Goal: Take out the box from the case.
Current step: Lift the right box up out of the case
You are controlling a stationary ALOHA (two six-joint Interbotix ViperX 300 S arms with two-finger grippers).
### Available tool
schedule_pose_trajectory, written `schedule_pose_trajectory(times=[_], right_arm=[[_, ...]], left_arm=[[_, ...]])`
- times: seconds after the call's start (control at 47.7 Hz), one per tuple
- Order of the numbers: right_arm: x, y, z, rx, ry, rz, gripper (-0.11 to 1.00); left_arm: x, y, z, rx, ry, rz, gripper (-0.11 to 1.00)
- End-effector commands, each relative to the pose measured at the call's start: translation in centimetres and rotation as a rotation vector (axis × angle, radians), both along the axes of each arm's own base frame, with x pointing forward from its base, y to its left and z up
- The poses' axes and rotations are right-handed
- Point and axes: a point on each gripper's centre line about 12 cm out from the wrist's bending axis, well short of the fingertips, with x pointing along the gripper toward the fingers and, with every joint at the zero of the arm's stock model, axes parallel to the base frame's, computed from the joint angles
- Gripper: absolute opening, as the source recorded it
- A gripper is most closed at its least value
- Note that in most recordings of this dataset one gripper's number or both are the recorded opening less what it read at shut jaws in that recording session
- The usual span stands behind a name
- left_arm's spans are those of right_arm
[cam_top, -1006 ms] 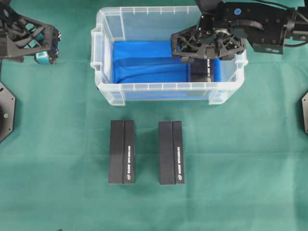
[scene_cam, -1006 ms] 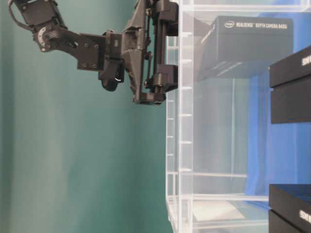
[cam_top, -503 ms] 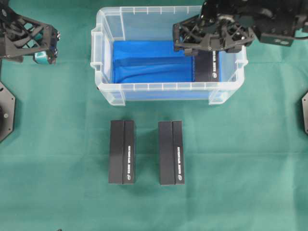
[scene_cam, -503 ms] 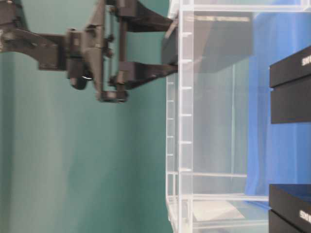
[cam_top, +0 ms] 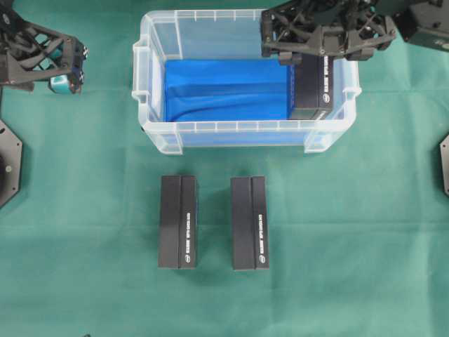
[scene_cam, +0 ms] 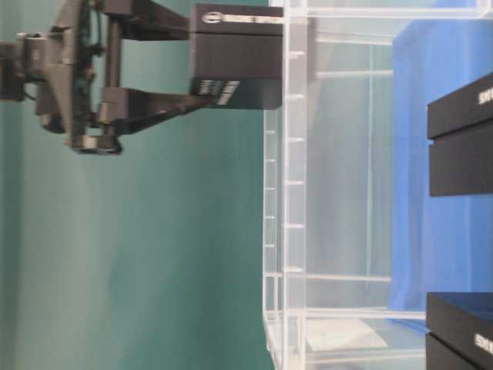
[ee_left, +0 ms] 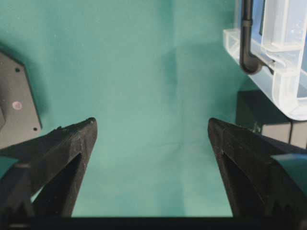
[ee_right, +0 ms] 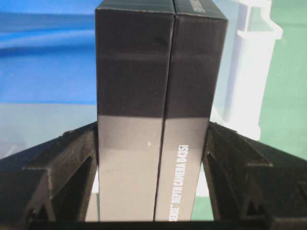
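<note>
Box (cam_top: 313, 88) sits clamped between my right gripper (ee_right: 152, 158) fingers; a second ago it was low inside the case (cam_top: 151, 105), now it hangs near the rim, almost clear; my left gripper (ee_left: 152, 143) waits wide, holding nothing, off to the side.

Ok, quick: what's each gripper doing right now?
Left gripper: open, holding nothing.
Right gripper: shut on the black camera box, above the clear case.
</note>
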Motion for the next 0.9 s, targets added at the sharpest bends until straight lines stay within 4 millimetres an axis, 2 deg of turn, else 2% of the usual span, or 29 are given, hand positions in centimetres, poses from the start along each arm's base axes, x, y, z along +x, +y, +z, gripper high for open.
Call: schedule_pose_trajectory(times=[0.0, 0.356, 0.88], right_arm=[[-0.7, 0.3, 3.4, -0.022, -0.061, 0.002, 0.64], [-1.3, 0.8, 7.0, -0.058, -0.069, -0.001, 0.64], [-1.4, 0.9, 7.2, -0.06, -0.055, -0.002, 0.64]], left_arm=[[-0.1, -0.1, 0.7, 0.007, -0.024, -0.003, 0.98], [0.0, -0.1, 0.7, 0.007, -0.025, -0.005, 0.98], [0.0, -0.3, 0.7, 0.005, -0.026, -0.01, 0.98]])
